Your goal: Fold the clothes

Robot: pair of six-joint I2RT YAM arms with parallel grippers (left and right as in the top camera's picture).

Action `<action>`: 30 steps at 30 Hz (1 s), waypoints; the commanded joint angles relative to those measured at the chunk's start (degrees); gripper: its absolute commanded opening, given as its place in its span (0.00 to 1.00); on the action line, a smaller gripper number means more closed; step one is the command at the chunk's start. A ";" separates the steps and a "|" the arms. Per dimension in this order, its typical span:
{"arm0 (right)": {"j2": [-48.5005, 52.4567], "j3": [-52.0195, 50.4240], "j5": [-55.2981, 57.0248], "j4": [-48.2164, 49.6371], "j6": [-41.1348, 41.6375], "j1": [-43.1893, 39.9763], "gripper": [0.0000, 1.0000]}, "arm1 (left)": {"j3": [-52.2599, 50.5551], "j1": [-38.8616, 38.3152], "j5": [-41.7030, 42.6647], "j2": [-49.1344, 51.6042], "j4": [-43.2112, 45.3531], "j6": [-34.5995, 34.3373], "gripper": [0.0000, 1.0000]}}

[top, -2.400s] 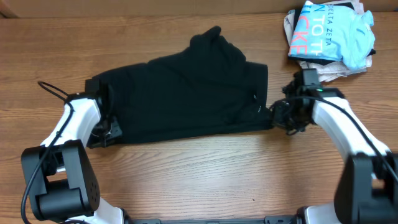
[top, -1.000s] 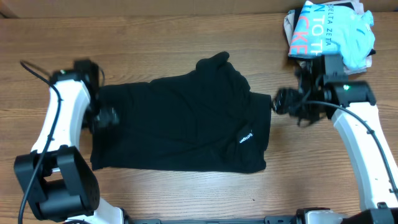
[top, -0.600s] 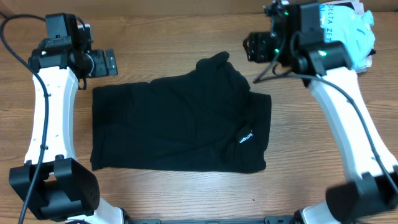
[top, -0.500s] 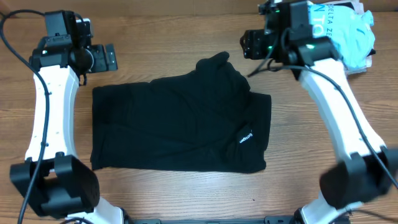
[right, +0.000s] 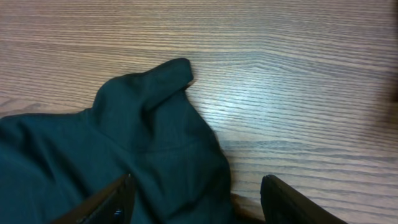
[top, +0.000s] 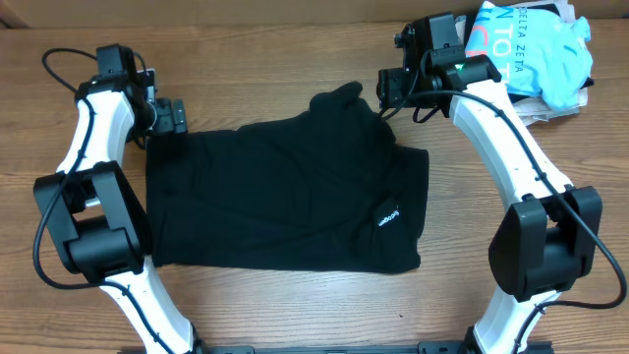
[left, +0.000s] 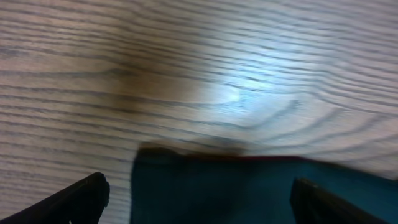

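Overhead and wrist views of the fold in progress. The black garment (top: pixel 285 197) lies flat on the wooden counter (top: pixel 295 315) as a rough rectangle between the two arms, its small white logo (top: pixel 390 216) facing up near the right edge and a rounded lobe of cloth (top: pixel 339 98) jutting from its far edge. About two and a half seconds earlier it lay farther toward the back of the counter, with both grippers low at its left and right ends; since one second ago its outline and place have not changed. What has moved is the arms: one second ago they stood at the garment's sides, half a second ago they were out over bare wood beyond its far edge, and now they have drawn in to its far corners. The left gripper (top: pixel 175 115) sits just beside the far-left corner; its wrist view shows the jaws spread wide and holding nothing, with the garment's edge and corner lying between the two dark fingers (left: pixel 81 199). The right gripper (top: pixel 388 88) sits just beside the lobe at the far right – its wrist view shows the jaws apart and not closed on anything, the lobe and the cloth around it spread on the counter below and between them. The light blue T-shirt (top: pixel 536 49), crumpled at the far-right corner of the counter, lies where it did in every earlier frame – well apart from the garment.
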 commanded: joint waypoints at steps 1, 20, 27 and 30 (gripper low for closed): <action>-0.72 0.46 0.79 0.48 -0.26 0.00 0.68 | 0.63 0.63 0.87 1.44 0.74 3.32 0.93; 0.35 0.44 0.76 0.92 -0.24 0.00 0.68 | 0.37 0.68 -0.50 4.31 -0.63 4.11 0.62; 1.90 0.44 0.72 0.94 -0.24 0.00 0.68 | 0.20 0.70 -0.46 4.31 -0.22 4.13 0.59; 2.51 0.44 0.72 0.92 -0.24 0.00 0.68 | 0.20 0.68 -0.72 4.31 0.63 4.13 0.58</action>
